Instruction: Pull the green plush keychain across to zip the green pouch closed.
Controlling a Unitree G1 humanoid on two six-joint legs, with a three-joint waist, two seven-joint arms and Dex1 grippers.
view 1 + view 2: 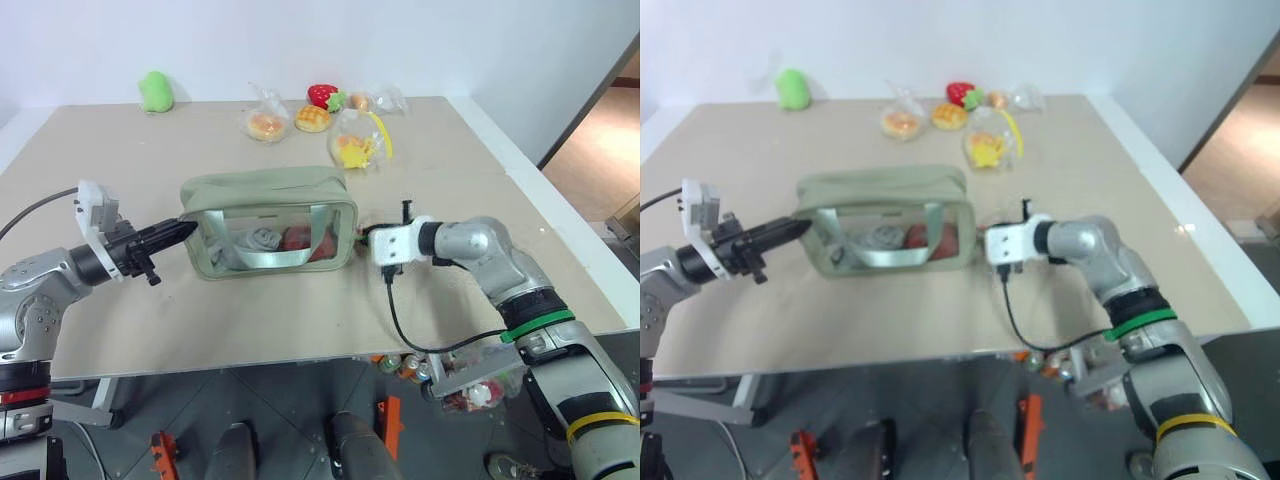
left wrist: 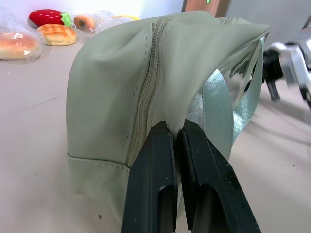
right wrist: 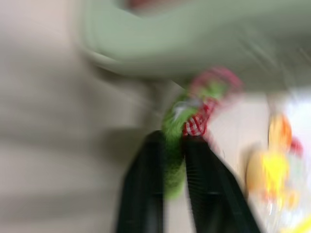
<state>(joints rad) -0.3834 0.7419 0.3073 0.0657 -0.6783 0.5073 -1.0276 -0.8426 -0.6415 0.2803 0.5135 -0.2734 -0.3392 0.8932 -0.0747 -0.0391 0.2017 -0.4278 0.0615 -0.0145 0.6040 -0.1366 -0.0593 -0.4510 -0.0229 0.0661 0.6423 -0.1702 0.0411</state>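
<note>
Right wrist view: right gripper point(image 3: 174, 145) jaws pinching green plush keychain point(image 3: 177, 126) at green pouch point(image 1: 268, 222) end, mid-bench. Left gripper point(image 2: 176, 133) jaws pressed together on opposite end fabric. Risk: plush squishes, slips out mid-pull; zip stalls.

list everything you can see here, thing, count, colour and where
green pouch: 1, sage green with clear windows, middle of the table
green plush keychain: 1, bright green with red trim, at the pouch's right end
plain plush: 1, light green, far left of the table
toy strawberry: 1, red, far edge
clear bags of toy food: several, orange and yellow contents, far side behind the pouch
table: 1, beige
left gripper: 1, black, shut on the pouch's left end
right gripper: 1, black, fingers on either side of the keychain
</note>
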